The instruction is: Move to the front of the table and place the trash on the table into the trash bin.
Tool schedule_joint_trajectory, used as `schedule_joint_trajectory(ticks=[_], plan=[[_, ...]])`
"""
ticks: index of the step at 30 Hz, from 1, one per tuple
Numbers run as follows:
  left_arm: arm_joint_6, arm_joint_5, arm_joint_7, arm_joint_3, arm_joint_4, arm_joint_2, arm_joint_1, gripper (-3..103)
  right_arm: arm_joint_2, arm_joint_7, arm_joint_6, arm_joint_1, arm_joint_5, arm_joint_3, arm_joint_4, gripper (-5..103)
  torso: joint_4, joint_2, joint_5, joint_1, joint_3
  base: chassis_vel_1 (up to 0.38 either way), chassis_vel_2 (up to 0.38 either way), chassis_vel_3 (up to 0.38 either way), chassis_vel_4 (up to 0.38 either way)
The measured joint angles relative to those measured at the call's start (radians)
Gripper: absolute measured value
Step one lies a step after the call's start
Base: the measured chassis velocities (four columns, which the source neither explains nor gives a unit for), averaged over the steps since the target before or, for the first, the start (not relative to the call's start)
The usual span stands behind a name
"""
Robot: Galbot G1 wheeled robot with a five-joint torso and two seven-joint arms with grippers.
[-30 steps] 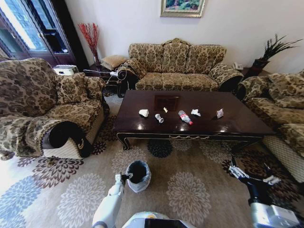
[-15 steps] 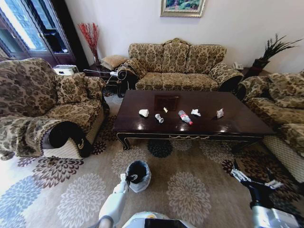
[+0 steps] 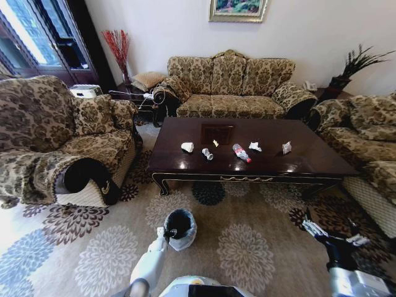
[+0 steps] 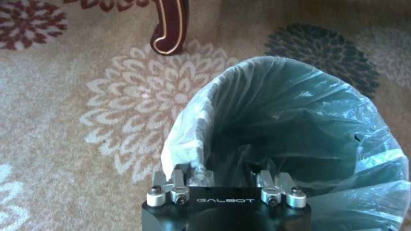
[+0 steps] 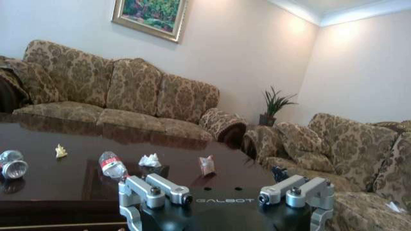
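Six trash bits lie on table point(image 3: 309, 158), well apart from us: paper wad point(image 3: 187, 147), bottle point(image 3: 241, 153). Trash bin point(image 3: 180, 228) near table's front edge; left gripper point(image 4: 224, 179) closing astride its rim. Right gripper point(image 3: 333, 231) open, idle, toward table's right end. We judge the approach step unfinished; next we close left gripper on bin's rim.

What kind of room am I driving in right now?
Most likely a home living room: matching floral-patterned sofas ring a dark wooden coffee table, a flower-patterned carpet covers the floor, and a framed painting hangs on the wall. The left gripper is at the trash bin.
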Motion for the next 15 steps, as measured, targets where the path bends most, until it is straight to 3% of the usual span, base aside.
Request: schedule_joint_trajectory(ticks=[15], plan=[[0.004, -0.002, -0.004, -0.004, 0.022, -0.007, -0.013, 19, 0.003, -0.001, -0.001, 0.008, -0.006, -0.005, -0.011, 100, -0.0003, 0.0, -0.0006, 0.0, 0.0, 0.0, 0.0, 0.0, 0.0]])
